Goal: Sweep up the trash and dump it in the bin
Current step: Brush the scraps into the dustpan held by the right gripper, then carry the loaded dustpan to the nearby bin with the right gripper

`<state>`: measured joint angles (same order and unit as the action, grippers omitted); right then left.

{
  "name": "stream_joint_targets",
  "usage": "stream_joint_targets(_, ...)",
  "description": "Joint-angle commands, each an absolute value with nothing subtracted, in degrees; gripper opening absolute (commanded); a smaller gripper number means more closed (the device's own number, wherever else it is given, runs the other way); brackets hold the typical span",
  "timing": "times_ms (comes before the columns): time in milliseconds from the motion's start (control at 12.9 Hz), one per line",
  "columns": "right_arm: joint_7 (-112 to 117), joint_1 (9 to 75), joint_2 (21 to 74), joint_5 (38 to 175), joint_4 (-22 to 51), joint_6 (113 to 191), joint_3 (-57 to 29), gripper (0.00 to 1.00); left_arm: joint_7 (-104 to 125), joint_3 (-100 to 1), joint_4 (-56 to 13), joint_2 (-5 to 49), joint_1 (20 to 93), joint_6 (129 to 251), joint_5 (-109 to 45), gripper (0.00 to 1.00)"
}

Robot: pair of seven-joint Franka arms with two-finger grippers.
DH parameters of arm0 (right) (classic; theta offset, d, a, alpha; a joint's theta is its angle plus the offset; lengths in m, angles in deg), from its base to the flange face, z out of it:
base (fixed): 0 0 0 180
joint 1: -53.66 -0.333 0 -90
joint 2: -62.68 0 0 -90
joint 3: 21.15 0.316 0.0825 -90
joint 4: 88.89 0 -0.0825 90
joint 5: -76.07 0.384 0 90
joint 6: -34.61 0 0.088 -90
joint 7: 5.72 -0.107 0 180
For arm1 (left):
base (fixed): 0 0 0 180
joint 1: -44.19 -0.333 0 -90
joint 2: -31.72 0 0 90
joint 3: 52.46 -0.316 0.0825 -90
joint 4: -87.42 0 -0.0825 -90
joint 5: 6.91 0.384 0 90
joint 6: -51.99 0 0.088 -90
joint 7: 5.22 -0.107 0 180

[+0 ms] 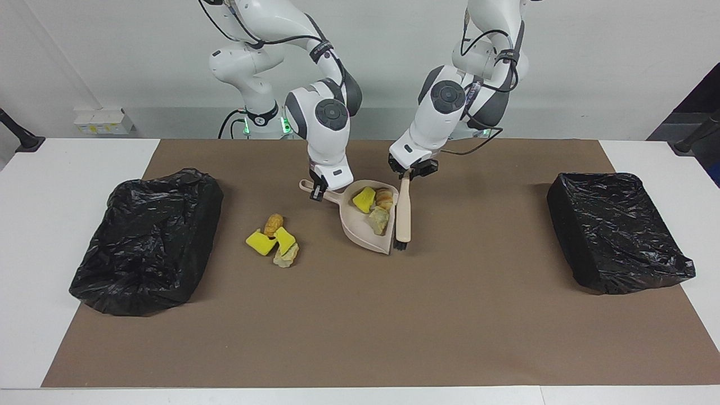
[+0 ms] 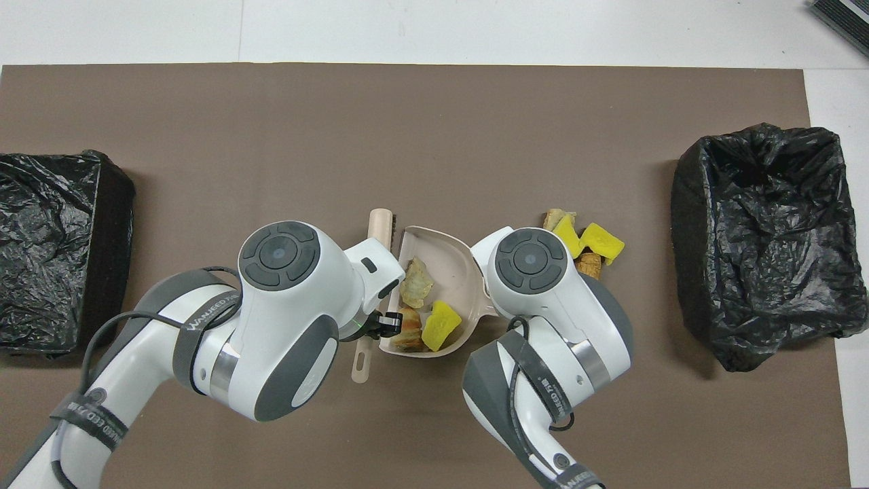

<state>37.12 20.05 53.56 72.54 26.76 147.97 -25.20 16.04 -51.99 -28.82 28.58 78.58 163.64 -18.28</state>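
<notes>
**Three scraps in the dustpan, four loose on the mat**

Facing view, centre of frame: the beige dustpan [image 1: 368, 225] lies flat on the brown mat [image 1: 394, 315]. In it are three pieces of trash [image 1: 376, 208]: a yellow sponge bit, a brown bread-like lump, a pale crumbly chunk.

Right tool [image 1: 316, 191], just left of centre in this frame, is clamped on the dustpan's handle (fingers on either side of it).

Left tool [image 1: 406, 174], just right of the pan, is closed on the upper end of the brush [image 1: 403, 216]. The brush slopes down with its dark bristles lifted off the mat beside the pan's open lip. The pale chunk lies just inside that lip, nearest the bristles.

Second cluster of trash [image 1: 275, 239] sits left of the pan in this frame, toward the right arm's end of the desk: two yellow pieces, one brown lump, one pale chunk, all touching or nearly so. It is apart from both tools.

Two black-lined bins: one at mid-left [image 1: 146, 242], one at mid-right [image 1: 616, 230].
</notes>
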Motion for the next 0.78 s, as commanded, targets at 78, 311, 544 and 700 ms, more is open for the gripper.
stream_joint_targets(78,35.0,20.0,53.4,71.8,27.0,149.0,-24.8,0.00,21.1,-52.3,-33.2,32.1,79.3,163.9,-13.3,0.00)
stream_joint_targets(311,35.0,20.0,53.4,71.8,27.0,149.0,-24.8,0.00,26.0,-51.9,-35.5,33.7,80.8,165.0,-10.5,0.00)
stream_joint_targets(544,35.0,20.0,53.4,71.8,27.0,149.1,-24.8,0.00,30.5,-51.8,-37.3,35.2,82.9,165.3,-10.1,0.00)
stream_joint_targets(700,35.0,20.0,53.4,71.8,27.0,149.0,-24.8,0.00,32.1,-51.8,-38.8,36.1,84.3,167.4,-10.1,0.00)
